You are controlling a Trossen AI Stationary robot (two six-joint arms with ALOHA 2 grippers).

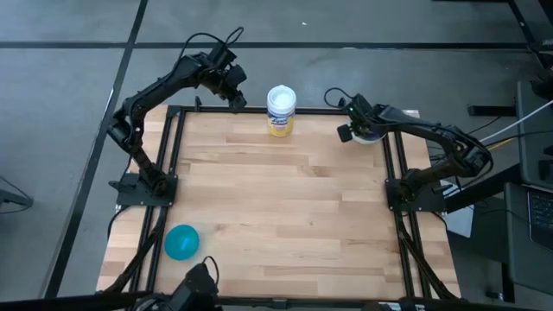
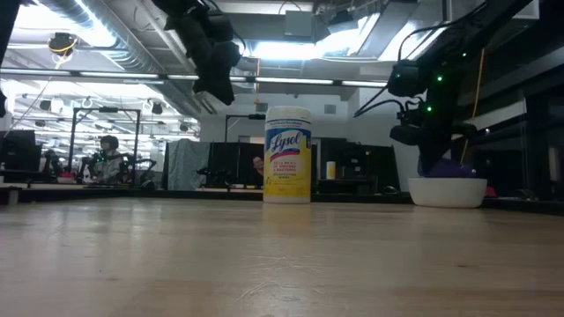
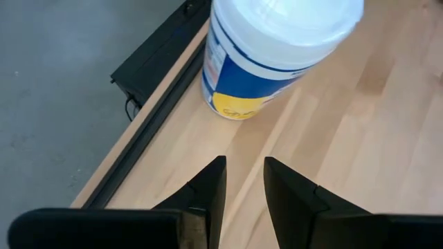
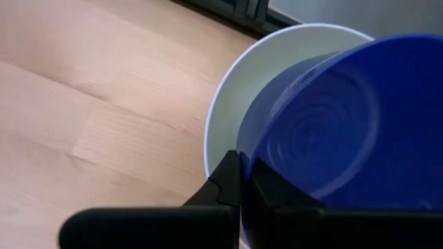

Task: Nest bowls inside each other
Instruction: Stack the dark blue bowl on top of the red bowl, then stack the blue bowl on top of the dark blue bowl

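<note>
Wooden tabletop [image 1: 285,207]: at its far right corner the right gripper [image 4: 243,181], fingers clamped on a dark blue plastic bowl's [image 4: 346,124] rim, holds it tilted over the white round bowl [image 4: 235,97]; seating and releasing it looks next. Left gripper [image 3: 243,181], fingers slightly apart, waits.

Left hand [image 3: 243,181] hangs raised, fingers slightly parted; right hand [image 4: 243,181] pinched closed, lowered.

A robotics lab inside an open-plan office: a wooden table [image 1: 285,207] bolted into a black metal frame [image 1: 173,138] stands on smooth grey concrete, with two dark arms mounted at its sides. Beyond the tabletop, exposed ceiling ducts [image 2: 97,26] and strip lights run over rows of desks with monitors (a person [image 2: 108,154] sits at one, far off).
</note>
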